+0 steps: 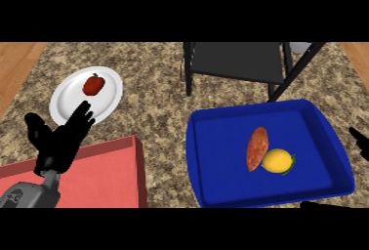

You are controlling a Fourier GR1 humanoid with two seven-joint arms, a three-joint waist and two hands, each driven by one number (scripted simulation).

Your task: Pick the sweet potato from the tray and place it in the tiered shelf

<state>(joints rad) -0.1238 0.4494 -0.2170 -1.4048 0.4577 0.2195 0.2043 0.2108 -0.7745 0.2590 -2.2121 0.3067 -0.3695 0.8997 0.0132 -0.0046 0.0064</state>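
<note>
The left hand rests open at eight o'clock, fingers straight toward one o'clock, grey forearm below. Only slivers of the right hand show at four o'clock.

Orange fruit touches sweet potato's right side.

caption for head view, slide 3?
Sweet potato beside an orange in the blue tray; left hand open.

Sweet potato in tray, shelf behind.
</note>
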